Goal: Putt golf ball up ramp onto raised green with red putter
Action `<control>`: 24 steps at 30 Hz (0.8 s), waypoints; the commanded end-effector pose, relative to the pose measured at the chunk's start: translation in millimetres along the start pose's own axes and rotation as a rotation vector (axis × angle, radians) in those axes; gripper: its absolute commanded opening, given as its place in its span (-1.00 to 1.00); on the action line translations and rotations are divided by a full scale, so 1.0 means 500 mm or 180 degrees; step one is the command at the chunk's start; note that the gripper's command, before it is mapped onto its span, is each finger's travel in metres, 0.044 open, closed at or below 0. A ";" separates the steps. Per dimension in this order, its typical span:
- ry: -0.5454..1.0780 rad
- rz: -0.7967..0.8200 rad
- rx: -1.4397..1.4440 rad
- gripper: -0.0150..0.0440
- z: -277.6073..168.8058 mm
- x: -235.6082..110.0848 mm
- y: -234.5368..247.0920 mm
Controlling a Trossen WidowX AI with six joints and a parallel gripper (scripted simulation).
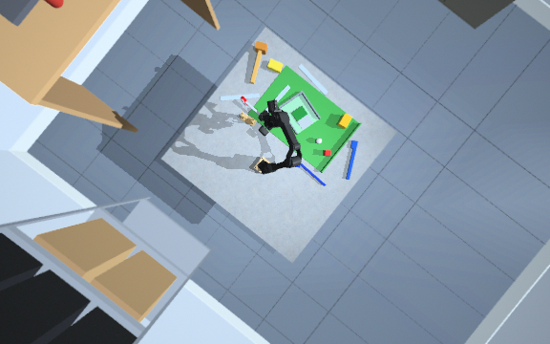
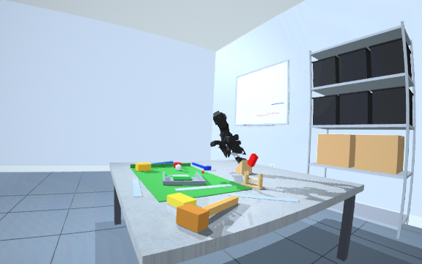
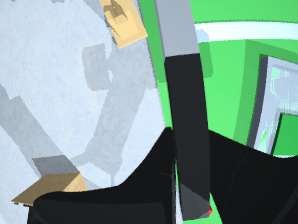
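The red putter's head (image 1: 243, 99) (image 2: 253, 160) hangs in the air beyond the wooden stand (image 1: 247, 118) (image 2: 253, 183) (image 3: 125, 30). Its black grip (image 3: 187, 90) runs between my fingers, with the grey shaft above it in the wrist view. My gripper (image 3: 180, 131) is shut on the putter and holds it above the near mat edge, off the stand. The white golf ball (image 1: 319, 140) (image 2: 178, 167) rests on the green mat (image 1: 332, 110) (image 2: 156, 188), far from the putter head. The raised green (image 1: 300, 113) (image 2: 182, 177) sits inside a grey-walled frame and holds no ball.
A red cube (image 1: 327, 153) lies near the ball. Yellow blocks (image 1: 346, 120) (image 1: 275, 65), blue bars (image 1: 312, 174) (image 1: 351, 160) and pale strips (image 1: 239, 96) (image 1: 313, 78) lie around. An orange mallet (image 1: 261, 47) (image 2: 193, 218) lies near a table corner. The mat's far end has a low green wall.
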State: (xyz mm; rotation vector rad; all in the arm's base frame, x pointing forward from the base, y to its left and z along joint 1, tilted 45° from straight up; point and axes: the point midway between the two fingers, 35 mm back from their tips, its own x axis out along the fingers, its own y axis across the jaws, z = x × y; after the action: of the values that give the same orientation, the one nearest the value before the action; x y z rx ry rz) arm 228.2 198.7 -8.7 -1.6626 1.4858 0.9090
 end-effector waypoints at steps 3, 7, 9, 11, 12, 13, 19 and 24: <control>-0.0005 -0.0095 0.0587 -0.49 -0.067 -0.036 -0.027; 0.0007 -0.0150 0.1005 -0.49 -0.117 -0.056 -0.041; 0.0012 -0.0178 0.1213 -0.49 -0.142 -0.065 -0.047; 0.0016 -0.0206 0.1419 -0.49 -0.167 -0.074 -0.051; 0.0019 -0.0220 0.1522 -0.49 -0.179 -0.078 -0.053; 0.0021 -0.0234 0.1625 -0.49 -0.192 -0.082 -0.055; 0.0038 -0.0324 0.2248 -0.49 -0.269 -0.105 -0.059; 0.0059 -0.0406 0.2780 -0.49 -0.334 -0.122 -0.055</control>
State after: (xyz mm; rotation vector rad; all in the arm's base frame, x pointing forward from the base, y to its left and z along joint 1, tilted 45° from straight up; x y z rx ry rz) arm 258.4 98.6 113.7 -1.1445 1.4824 0.1874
